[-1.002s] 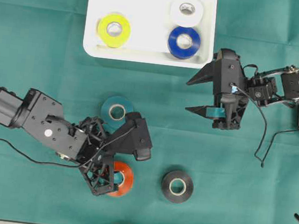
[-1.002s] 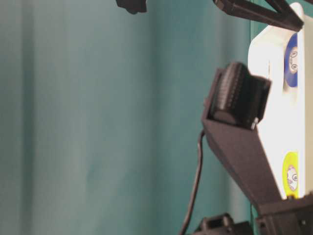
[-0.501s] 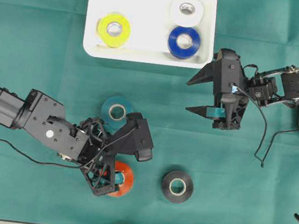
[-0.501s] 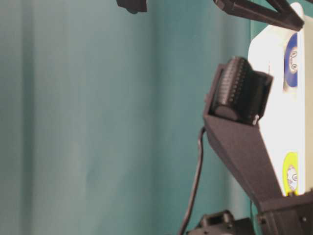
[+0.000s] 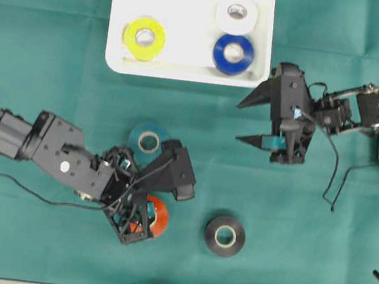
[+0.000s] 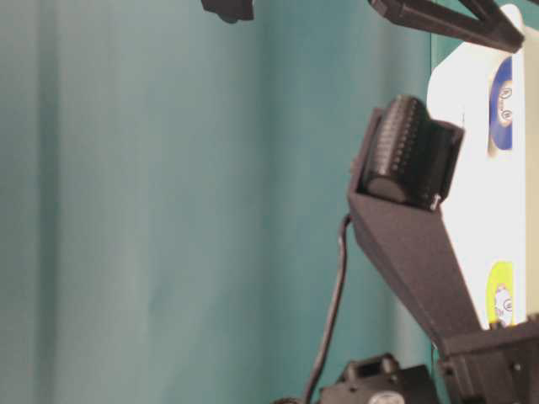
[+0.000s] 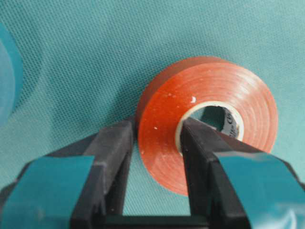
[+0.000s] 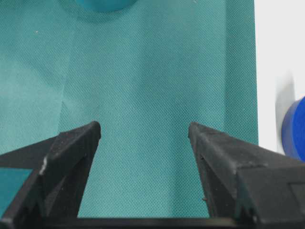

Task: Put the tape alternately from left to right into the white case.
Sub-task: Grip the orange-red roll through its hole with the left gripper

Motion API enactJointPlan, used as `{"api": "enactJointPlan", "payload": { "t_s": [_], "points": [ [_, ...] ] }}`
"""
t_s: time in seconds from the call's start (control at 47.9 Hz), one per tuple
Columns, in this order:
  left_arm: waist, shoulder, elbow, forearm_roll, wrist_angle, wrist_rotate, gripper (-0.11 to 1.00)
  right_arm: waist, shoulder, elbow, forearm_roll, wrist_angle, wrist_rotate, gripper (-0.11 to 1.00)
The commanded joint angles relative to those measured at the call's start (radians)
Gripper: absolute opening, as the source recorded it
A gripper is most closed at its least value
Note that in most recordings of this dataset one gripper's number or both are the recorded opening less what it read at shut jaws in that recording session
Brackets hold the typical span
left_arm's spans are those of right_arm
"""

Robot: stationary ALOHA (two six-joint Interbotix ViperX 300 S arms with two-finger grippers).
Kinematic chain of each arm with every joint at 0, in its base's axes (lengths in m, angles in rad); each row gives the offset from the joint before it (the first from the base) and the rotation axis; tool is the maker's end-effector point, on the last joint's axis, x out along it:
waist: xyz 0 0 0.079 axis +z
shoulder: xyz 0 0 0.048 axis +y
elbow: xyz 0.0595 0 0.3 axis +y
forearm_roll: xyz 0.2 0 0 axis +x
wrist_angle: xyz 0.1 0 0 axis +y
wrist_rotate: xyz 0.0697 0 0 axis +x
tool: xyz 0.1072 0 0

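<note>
Cloth: teal-green fabric (image 5: 59, 79) covers the whole surface. Left gripper (image 7: 155, 138) clamps red-orange roll (image 7: 209, 119) lower centre, one finger through its core; core print unreadable. Right gripper (image 5: 246, 121) spread wide, holding nothing. White case (image 5: 186, 52) top centre holds yellow, white, blue rolls.

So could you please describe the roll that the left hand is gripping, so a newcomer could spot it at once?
Start at the white case at the top, then drop to the bare green cloth below. Between the teal roll and black roll, the left hand pinches the red-orange roll, the only warm-coloured one there.
</note>
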Motion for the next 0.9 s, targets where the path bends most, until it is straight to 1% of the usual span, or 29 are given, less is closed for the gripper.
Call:
{"api": "enactJointPlan", "payload": {
  "t_s": [0.0,0.209,0.459,0.877],
  "points": [
    [-0.006,-0.037,-0.009,-0.002,-0.006,-0.002,-0.03,0.003,-0.008,-0.008,0.003,-0.009,-0.002,0.79],
    [-0.015,-0.066,-0.008,-0.002,0.002,0.002,-0.03,0.003,-0.008,-0.008,0.002,-0.009,0.000,0.79],
    [-0.018,-0.141,-0.006,-0.003,0.037,0.002,-0.03,0.003,-0.008,-0.006,0.002,-0.009,-0.002,0.79],
    [-0.015,-0.178,-0.003,-0.003,0.126,0.003,-0.03,0.002,-0.008,-0.005,0.002,-0.009,-0.002,0.79]
  ]
}}
